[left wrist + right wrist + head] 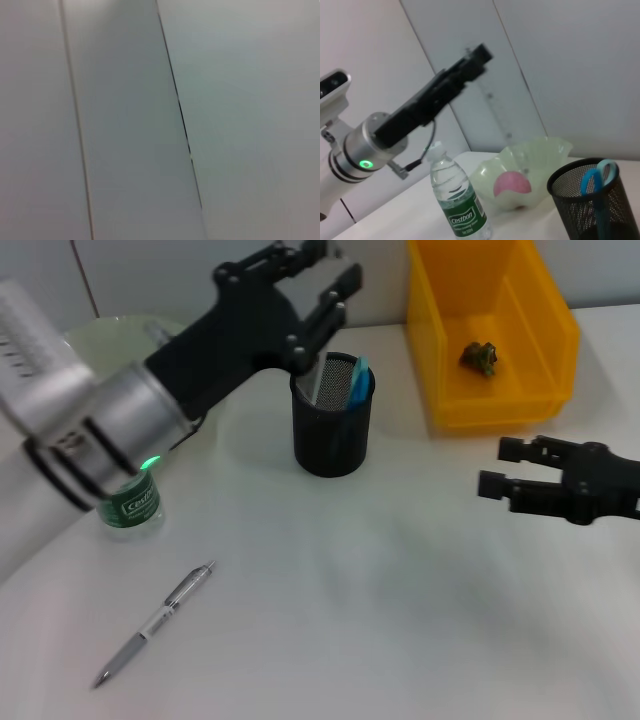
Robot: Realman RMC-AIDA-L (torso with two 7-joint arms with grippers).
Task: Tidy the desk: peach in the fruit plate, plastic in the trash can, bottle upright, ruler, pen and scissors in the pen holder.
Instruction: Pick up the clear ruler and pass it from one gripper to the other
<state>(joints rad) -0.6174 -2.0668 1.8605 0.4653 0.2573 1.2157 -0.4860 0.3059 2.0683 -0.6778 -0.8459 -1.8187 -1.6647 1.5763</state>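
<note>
The left pincer (318,280) grips a clear ruler just above the black mesh pen holder (332,430), which holds blue-handled scissors (358,382). The pen (153,624) lies well apart on the white table (400,620). The right pincer (502,468) hovers, open

Open desk (400,620) around pen (153,623); bottle (130,508) nearby.

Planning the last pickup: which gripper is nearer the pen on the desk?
Left. The left gripper hangs above the pen holder, behind the pen; the right gripper sits farther off by the yellow bin.
</note>
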